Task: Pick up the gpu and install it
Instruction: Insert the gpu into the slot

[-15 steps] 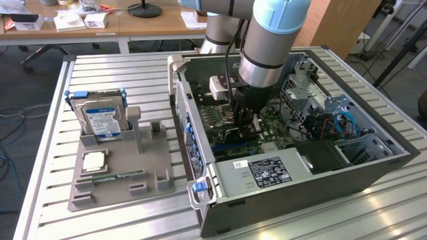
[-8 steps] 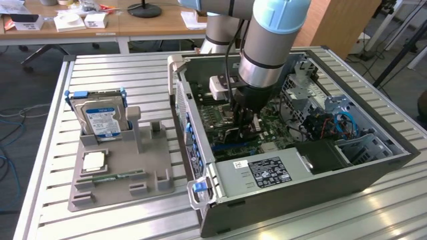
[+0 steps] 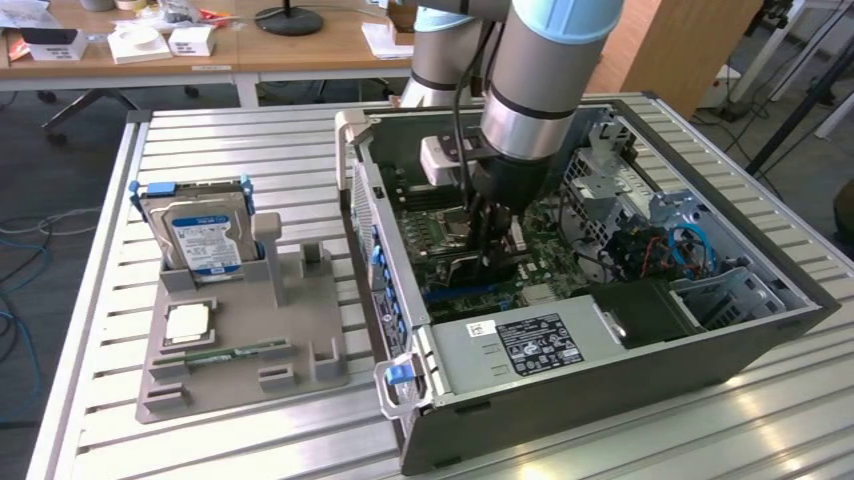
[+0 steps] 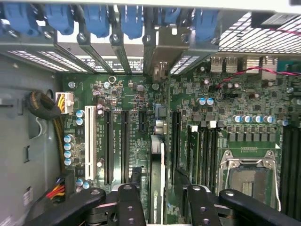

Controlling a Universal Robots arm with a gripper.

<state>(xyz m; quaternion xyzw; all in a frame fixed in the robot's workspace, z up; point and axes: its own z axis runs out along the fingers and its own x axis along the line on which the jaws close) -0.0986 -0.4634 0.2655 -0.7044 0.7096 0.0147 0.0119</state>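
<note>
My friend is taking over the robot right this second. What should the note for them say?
Gripper: open, down inside the computer case, with one finger on each side of the gpu and a gap showing on both sides.
Gpu: standing on edge in a slot on the motherboard, its bracket end toward the case's rear slots.
Done: the gpu is picked up, placed in the case and let go.
Left: the pictures do not show whether the card is pushed fully home.
Untouched: the hard drive and memory stick sit on the grey holder.
</note>
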